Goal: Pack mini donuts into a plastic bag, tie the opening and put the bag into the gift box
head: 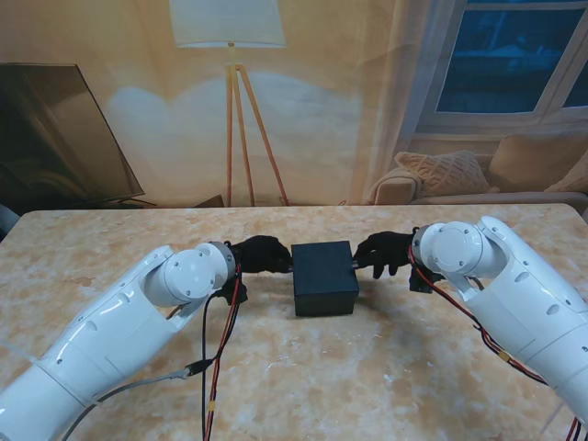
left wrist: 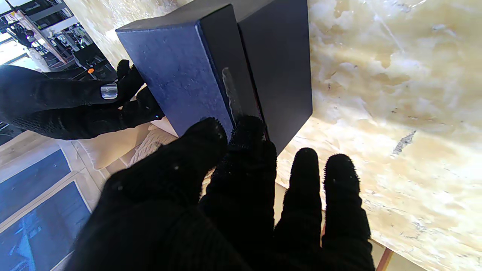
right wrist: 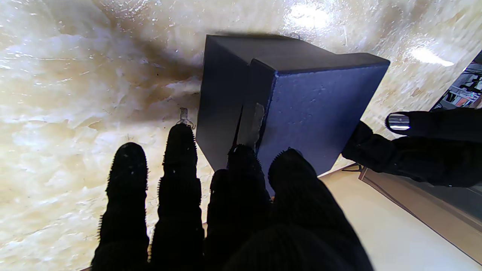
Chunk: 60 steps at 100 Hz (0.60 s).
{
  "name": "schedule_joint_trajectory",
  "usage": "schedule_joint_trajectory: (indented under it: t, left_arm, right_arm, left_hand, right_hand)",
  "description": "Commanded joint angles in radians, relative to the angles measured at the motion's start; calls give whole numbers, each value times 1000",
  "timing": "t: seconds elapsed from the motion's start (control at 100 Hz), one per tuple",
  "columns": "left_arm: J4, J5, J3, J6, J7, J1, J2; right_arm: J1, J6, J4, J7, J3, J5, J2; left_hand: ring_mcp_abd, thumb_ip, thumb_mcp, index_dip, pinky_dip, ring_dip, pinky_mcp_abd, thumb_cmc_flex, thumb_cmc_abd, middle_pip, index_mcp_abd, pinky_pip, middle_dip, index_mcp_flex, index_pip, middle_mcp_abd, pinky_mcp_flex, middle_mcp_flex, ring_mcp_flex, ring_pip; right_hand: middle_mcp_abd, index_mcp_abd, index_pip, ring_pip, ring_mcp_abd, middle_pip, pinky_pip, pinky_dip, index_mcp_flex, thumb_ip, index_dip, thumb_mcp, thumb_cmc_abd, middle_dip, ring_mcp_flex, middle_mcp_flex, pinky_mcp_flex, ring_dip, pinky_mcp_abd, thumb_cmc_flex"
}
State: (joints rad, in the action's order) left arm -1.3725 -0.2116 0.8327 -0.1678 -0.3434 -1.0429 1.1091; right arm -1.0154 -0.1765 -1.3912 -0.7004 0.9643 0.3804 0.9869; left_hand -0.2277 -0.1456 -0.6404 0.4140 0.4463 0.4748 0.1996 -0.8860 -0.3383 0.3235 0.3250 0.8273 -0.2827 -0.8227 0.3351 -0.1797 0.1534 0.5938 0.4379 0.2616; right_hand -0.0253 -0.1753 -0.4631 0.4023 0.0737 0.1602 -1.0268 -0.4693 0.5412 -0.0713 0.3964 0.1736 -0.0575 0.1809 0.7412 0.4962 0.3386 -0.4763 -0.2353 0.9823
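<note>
Left arm: white arm (head: 119, 331) rising from the near left corner of the stand view, with red and black cables (head: 216, 367) hanging along it toward me.
Right arm: white arm (head: 524, 303) rising from the near right corner, red wires along its underside.
Left hand: black-gloved left hand (head: 260, 254) at the left side of the box; its own wrist view shows the thumb and one finger (left wrist: 246, 130) touching the box's side edge at the lid line, the other fingers straight and spread over the table beside it. Whether it grips the lid or only rests against it, I cannot tell.
Right hand: black-gloved right hand (head: 384, 252) at the right side of the box; its wrist view shows two fingertips (right wrist: 243, 156) against the box edge and the rest extended, apart, over the table. Grip cannot be judged either.
Gift box: dark blue gift box (head: 323, 277) standing on the table between the two hands, near the middle, lid on and closed.
Box seam: a line between lid and base runs down each side, with a pale scuffed strip (left wrist: 229, 94) at the seam.
Table: pale marbled table (head: 386, 377).
Background: floor lamp (head: 234, 110) on wooden legs behind the table, sofa with cushion (head: 441, 175) to the right.
</note>
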Motion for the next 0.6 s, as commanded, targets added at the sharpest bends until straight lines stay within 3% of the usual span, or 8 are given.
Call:
schedule_joint_trajectory:
  t: [0.0,0.59]
  left_arm:
    - [-6,5,-3,-2,-10,7,14]
    - [39,26,-31,-19,-4,48,27]
  right_arm:
    - [-1,-2,-9,-17,-7,-5,14]
    - [8,-32,1,-12,-21,-8,17]
  left_hand:
    - [-11,-8,13,-19,20,16,6,17,4,-7,-150,2,13,40,-72,67,-13,-21,-4,4]
    - [-11,1,15,-21,22,16,8,22,12,-8,-149,-1,12,46,-77,62,-17,-28,-10,2]
  right_hand:
    - [64,199,83,18,9,-10,-30,2,-59,-3,-36,-21,34,13,4,24,-7,-16,-14,40]
    - [55,193,84,19,11,-10,-32,2,-58,-1,-36,-57,44,15,5,28,-8,-17,-16,53]
